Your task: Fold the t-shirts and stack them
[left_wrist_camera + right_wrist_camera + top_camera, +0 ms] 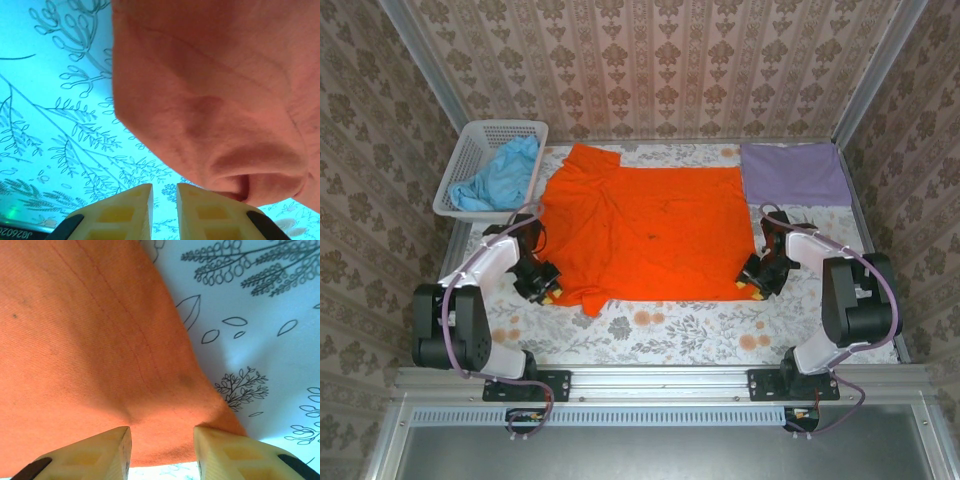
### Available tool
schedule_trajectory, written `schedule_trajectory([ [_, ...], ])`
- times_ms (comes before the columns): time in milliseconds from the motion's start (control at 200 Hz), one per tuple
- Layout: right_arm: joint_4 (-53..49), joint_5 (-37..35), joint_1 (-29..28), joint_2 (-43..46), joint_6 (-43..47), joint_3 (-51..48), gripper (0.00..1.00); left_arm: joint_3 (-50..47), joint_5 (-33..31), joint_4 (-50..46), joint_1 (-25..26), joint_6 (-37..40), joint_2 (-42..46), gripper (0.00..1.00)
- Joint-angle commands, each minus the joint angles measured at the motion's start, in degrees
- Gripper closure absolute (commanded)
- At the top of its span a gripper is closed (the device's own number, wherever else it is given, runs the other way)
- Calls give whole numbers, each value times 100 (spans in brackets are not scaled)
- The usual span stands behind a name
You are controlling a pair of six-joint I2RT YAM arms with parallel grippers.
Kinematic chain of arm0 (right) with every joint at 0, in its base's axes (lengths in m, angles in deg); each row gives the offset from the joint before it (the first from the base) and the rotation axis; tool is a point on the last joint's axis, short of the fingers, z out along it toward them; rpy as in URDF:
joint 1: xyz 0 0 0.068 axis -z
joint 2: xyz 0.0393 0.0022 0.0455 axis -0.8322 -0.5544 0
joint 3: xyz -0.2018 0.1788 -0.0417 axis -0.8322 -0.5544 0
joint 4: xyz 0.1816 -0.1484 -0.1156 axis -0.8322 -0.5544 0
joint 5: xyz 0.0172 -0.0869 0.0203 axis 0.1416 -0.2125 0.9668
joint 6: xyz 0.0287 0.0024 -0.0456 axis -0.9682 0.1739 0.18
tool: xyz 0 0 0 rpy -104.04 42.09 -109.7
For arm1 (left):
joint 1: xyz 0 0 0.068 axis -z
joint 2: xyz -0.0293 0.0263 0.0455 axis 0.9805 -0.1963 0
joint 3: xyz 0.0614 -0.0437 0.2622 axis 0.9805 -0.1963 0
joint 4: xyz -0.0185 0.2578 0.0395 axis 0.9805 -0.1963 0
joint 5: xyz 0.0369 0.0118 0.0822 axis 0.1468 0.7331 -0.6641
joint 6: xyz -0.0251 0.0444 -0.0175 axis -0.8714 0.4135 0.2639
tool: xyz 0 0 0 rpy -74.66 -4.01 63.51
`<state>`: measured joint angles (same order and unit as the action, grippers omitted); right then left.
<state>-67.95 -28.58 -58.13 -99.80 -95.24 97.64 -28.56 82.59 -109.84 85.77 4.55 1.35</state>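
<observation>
Okay, desk asking: where do the shirts lie?

Me: I see the orange shirt (650,235) spread nearly flat across the middle of the flowered tablecloth (670,335). Its left side is rumpled and its near left corner is bunched. The purple shirt (795,172) lies folded into a neat rectangle at the far right corner, just beside the orange one. The blue shirt (505,175) is a crumpled heap inside the white basket (470,135) at the far left corner.

Desk: And your left gripper?

Me: The left gripper (546,290) is down at the bunched near left corner of the orange shirt. From its wrist camera I see the two yellow fingers (125,212) only a narrow slit apart, with bare tablecloth showing through the slit. It has hold of nothing. A rolled fold of orange cloth sits just beyond the right-hand finger, close to its tip.

Desk: The right one?

Me: The right gripper (758,287) is low at the near right corner of the same shirt. Its fingers (107,452) stand well apart, astride the hem. Orange cloth lies across the gap between them and puckers a little there. I can't see them pinching it, so I call the jaws parted with nothing held.
</observation>
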Motion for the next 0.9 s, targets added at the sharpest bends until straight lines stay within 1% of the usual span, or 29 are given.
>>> schedule_trajectory([
  [0,128,-40,100,-175,-99,0,60,264,282,-344,-102,376,154,81],
  [45,128,-21,117,-183,-109,24,59,349,386,-326,-116,370,136,80],
  [130,166,158,106,-105,-92,69,55,414,662,-273,-105,352,166,74],
  [225,524,498,48,365,-87,-23,50,242,1188,-41,28,372,301,63],
  [285,794,708,-93,787,-32,-74,45,130,1375,-25,150,477,296,62],
  [365,1139,803,-560,1415,-34,-86,39,-14,1174,-181,218,576,259,62],
  [445,1678,971,-1297,1705,-176,-87,37,-165,1001,-133,103,497,330,62],
  [475,1897,1031,-1616,1710,-278,-77,37,-181,898,-99,36,447,364,59],
  [510,2122,1085,-2011,1638,-370,-45,37,-189,804,-13,-24,379,397,54],
  [535,2249,1093,-2278,1553,-406,8,38,-205,785,78,-76,353,424,53],
  [615,2439,976,-3150,1151,-243,351,40,-218,764,315,-211,269,390,53],
  [665,2442,796,-3648,688,-94,621,42,-225,811,480,-257,228,316,55],
  [795,2676,578,-4559,-275,121,1292,48,-191,841,683,-335,300,4,59],
  [895,2343,286,-5106,-1117,421,2107,54,-199,666,795,-477,373,-139,65],
])
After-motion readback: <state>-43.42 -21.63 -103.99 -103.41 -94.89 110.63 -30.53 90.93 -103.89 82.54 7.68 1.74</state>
